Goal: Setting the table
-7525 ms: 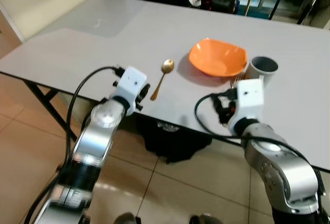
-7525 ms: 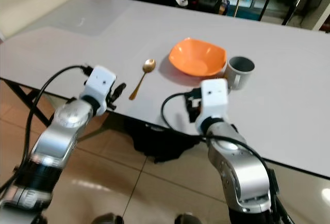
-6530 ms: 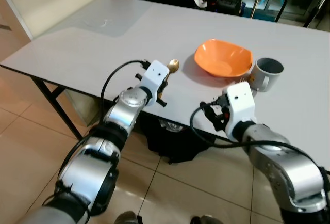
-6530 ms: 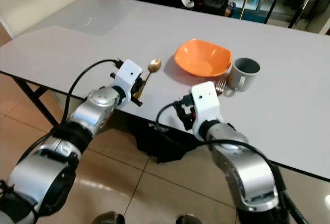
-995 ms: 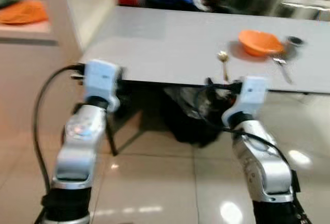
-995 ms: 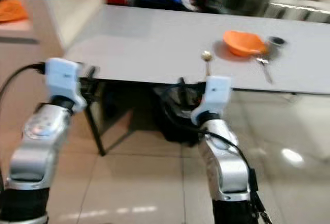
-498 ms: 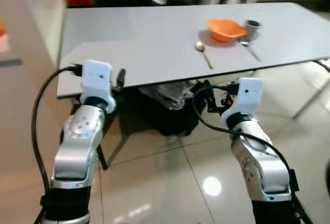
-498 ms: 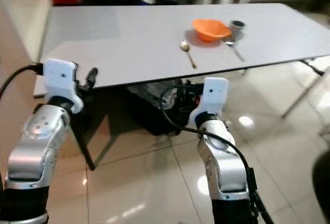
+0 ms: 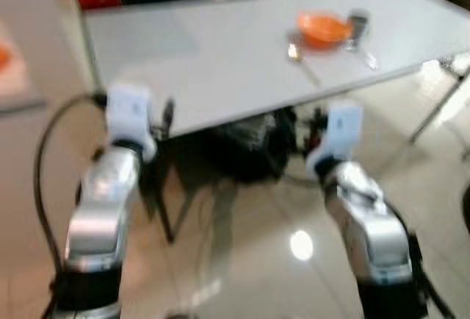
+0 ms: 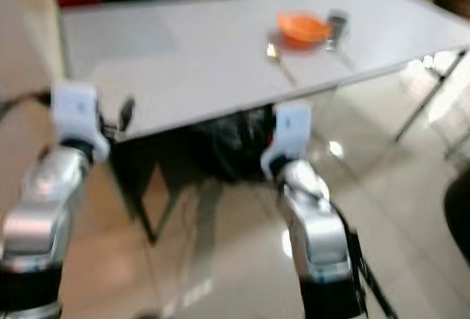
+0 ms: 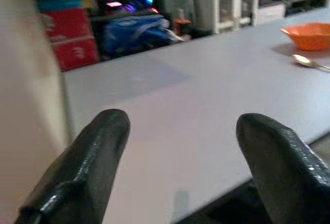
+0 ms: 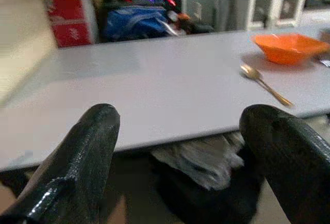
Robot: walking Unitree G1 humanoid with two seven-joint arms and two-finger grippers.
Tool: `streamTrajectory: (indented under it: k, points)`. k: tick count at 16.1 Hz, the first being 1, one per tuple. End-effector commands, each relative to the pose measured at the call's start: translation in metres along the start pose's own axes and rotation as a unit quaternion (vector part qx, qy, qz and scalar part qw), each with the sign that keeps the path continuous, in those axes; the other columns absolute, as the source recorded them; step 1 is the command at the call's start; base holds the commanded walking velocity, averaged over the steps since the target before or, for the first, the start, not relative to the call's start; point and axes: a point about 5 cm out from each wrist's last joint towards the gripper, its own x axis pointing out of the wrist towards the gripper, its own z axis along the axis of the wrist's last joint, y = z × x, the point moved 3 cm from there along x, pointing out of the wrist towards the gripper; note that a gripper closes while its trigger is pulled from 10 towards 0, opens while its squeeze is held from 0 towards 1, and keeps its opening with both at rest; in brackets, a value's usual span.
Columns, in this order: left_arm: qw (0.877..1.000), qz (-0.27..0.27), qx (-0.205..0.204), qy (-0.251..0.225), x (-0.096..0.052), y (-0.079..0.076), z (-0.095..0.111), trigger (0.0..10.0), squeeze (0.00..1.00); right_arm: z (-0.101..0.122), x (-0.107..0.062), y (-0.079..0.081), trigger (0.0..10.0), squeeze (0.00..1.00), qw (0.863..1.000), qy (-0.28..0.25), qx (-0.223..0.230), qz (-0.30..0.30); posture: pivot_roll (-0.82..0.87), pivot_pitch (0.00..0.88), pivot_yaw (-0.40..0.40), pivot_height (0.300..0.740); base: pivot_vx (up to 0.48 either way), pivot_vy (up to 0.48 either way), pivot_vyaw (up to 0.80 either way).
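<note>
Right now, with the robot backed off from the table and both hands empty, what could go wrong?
The head views are blurred, so the robot seems to be moving; judging where the table edge lies may be unreliable. The left hand and right hand hang open well above edge height. The spoon and orange bowl sit far off, needing a fresh approach.

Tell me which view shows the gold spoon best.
The right wrist view: the gold spoon lies sharp on the table, bowl and handle both clear. The left wrist view catches just its bowl end; both eye views show it small and blurred.
</note>
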Motion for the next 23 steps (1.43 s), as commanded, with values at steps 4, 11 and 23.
streamTrajectory:
  k: [4, 11, 23]
  points:
    - [1.0, -0.011, -0.001, -0.011, 0.002, -0.008, 0.008, 10.0, 1.0, 0.005, 0.001, -0.006, 10.0, 0.0, 1.0, -0.005, -0.024, 0.005, 0.07, 0.017, -0.054, 0.74, 0.0, 0.48, 0.0]
    - [1.0, -0.019, -0.003, -0.018, 0.004, -0.013, 0.012, 10.0, 1.0, 0.007, 0.002, -0.009, 10.0, 0.0, 0.999, -0.005, -0.047, 0.0, 0.07, 0.016, -0.048, 0.74, 0.0, 0.48, 0.57]
    - [0.996, -0.039, -0.009, -0.079, 0.001, -0.027, 0.029, 10.0, 0.24, 0.012, 0.004, -0.022, 10.0, 0.0, 0.999, -0.016, -0.033, -0.025, 0.06, 0.013, -0.049, 0.74, 0.028, 0.12, 0.13]
